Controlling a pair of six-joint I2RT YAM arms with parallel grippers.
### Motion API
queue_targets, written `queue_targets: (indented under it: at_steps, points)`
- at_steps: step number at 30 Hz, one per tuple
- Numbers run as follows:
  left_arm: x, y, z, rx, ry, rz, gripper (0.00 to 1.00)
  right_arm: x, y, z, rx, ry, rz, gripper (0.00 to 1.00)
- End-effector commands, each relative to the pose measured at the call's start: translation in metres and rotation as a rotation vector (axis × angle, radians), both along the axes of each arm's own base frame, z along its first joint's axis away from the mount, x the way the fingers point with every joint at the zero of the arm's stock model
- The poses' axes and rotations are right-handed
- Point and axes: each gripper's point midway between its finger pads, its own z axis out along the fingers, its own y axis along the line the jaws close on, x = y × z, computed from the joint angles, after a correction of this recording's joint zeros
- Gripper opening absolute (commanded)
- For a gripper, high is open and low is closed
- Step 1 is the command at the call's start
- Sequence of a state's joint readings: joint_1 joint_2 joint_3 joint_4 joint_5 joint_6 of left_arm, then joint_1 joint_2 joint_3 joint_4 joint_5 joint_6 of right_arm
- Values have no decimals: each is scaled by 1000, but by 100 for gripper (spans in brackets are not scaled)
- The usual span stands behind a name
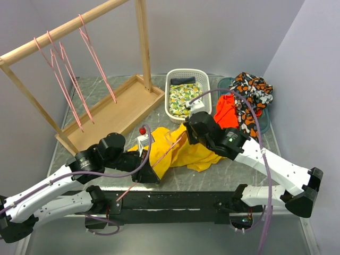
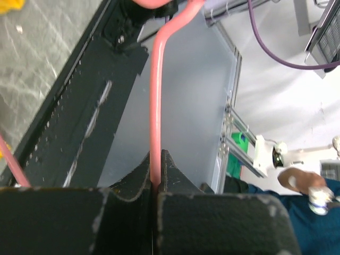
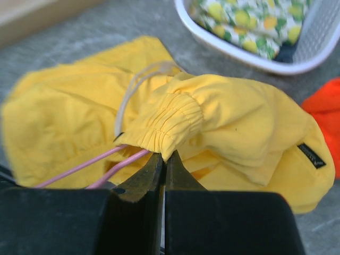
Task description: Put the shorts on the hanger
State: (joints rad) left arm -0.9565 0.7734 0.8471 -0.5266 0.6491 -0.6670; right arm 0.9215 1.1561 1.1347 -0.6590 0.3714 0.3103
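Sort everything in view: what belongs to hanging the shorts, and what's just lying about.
In the job:
shorts, pinched by the right end effector
hanger, clamped in the left end effector

Lying about:
basket holding lemon-print cloth
orange-red cloth
patterned cloth
wooden rack with spare hangers

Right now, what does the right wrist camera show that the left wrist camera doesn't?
Only right wrist: the right gripper, its fingers pinching the gathered waistband of the shorts, plus the white basket and the orange-red cloth. Only left wrist: the left gripper, its fingers shut on the hanger, and the black base rail. Both: pink hanger wire, yellow fabric, grey tabletop.
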Motion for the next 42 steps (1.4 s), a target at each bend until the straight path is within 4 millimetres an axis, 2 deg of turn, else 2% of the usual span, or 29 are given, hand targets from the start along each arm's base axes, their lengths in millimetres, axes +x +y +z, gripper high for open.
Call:
queue_targets:
  at_steps: [1, 2, 3, 5, 6, 8, 9, 10, 12, 14, 15, 17, 18, 19, 20, 22, 24, 25, 27, 28, 29, 31, 32, 33, 34, 35, 36, 40, 42]
  points:
    - [9, -13, 23, -132, -77, 37, 1, -3, 40, 103, 194, -192, 119, 0]
    - [14, -16, 28, -160, -96, 61, 1, -9, 50, 109, 188, -204, 154, 0]
    - [14, -16, 31, -179, -102, 62, 1, -11, 56, 127, 212, -229, 175, 0]
    - [16, -20, 40, -231, -120, 66, 1, -17, 72, 136, 218, -238, 242, 0]
    - [15, -21, 43, -251, -129, 65, 1, -22, 79, 150, 247, -252, 277, 0]
    - [17, -21, 52, -291, -150, 77, 1, -25, 90, 162, 265, -278, 329, 0]
    - [22, -20, 64, -334, -185, 117, 1, -28, 95, 177, 297, -293, 351, 0]
    - [26, -19, 67, -350, -199, 143, 1, -28, 98, 185, 313, -303, 358, 0]
    - [38, -14, 84, -412, -250, 234, 1, -28, 103, 196, 327, -314, 371, 0]
    - [43, -10, 93, -449, -269, 280, 1, -28, 105, 198, 340, -305, 369, 0]
    - [45, -7, 106, -509, -294, 304, 1, -28, 105, 194, 340, -298, 365, 4]
    - [52, -4, 114, -541, -311, 347, 1, -28, 101, 196, 365, -301, 343, 17]
    - [53, -3, 117, -553, -317, 357, 1, -28, 100, 188, 358, -293, 336, 23]
    - [55, -2, 123, -574, -328, 372, 1, -29, 94, 193, 377, -306, 316, 35]
    - [56, -2, 124, -582, -332, 380, 1, -29, 91, 188, 380, -298, 304, 40]
    - [61, -1, 129, -607, -342, 408, 1, -30, 81, 195, 415, -315, 273, 51]
    - [64, 1, 132, -621, -346, 429, 1, -31, 75, 191, 440, -302, 244, 58]
    - [65, 1, 136, -637, -352, 435, 1, -34, 68, 200, 480, -319, 231, 62]
    - [68, 2, 138, -643, -358, 456, 1, -35, 62, 186, 515, -289, 176, 63]
    - [68, 2, 140, -650, -361, 457, 1, -38, 55, 190, 562, -292, 158, 59]
    - [70, 3, 141, -656, -368, 463, 1, -38, 56, 166, 567, -246, 130, 57]
    - [70, 2, 145, -661, -373, 467, 1, -40, 57, 151, 607, -226, 115, 56]
    - [71, 2, 145, -660, -379, 468, 1, -40, 60, 119, 587, -176, 92, 57]
    - [71, 1, 147, -663, -381, 467, 1, -39, 62, 106, 585, -161, 76, 58]
    - [72, 0, 148, -666, -384, 467, 1, -37, 66, 95, 589, -144, 59, 58]
    - [72, -1, 148, -663, -388, 463, 1, -38, 70, 70, 581, -99, 41, 58]
    - [72, -2, 149, -662, -389, 460, 1, -41, 77, 61, 593, -73, 63, 58]
    - [75, -8, 149, -648, -398, 452, 1, -42, 107, 35, 639, -12, 89, 59]
    - [76, -10, 150, -643, -401, 453, 1, -44, 119, 30, 654, 17, 101, 59]
